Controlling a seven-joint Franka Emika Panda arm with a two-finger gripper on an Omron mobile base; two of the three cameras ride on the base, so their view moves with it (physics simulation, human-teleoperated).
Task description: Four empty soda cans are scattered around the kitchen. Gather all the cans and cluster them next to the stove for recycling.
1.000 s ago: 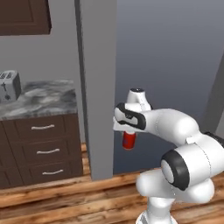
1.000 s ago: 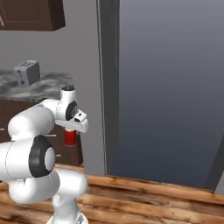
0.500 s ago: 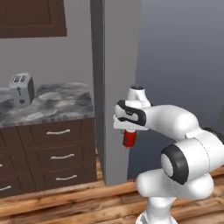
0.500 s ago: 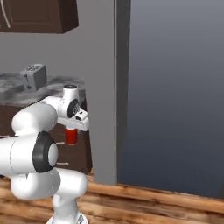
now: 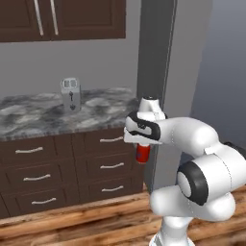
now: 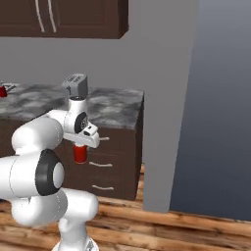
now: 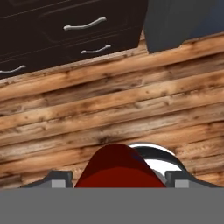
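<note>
My gripper [image 5: 142, 144] is shut on a red soda can [image 5: 142, 153], which hangs upright below the hand, out in front of the drawers and above the floor. From the right base view the same soda can [image 6: 80, 153] sits under the gripper [image 6: 81, 145]. In the hand view the can [image 7: 118, 168] rises between my two fingertips [image 7: 59, 180], over the wooden floor. Another small red soda can [image 6: 2, 91] stands on the counter at the far left edge. The stove is out of view.
A silver toaster [image 5: 71, 94] stands on the marbled grey counter [image 5: 33, 117] over dark drawers [image 5: 38, 178]. A tall grey panel [image 5: 158, 72] rises just right of the counter. Dark wall cabinets [image 5: 72, 19] hang above. Wooden floor [image 7: 131, 100] lies below the hand.
The whole picture has shifted: the base has moved, so counter and toaster slide rightward in both base views. The arm keeps its pose with the can in its grip.
</note>
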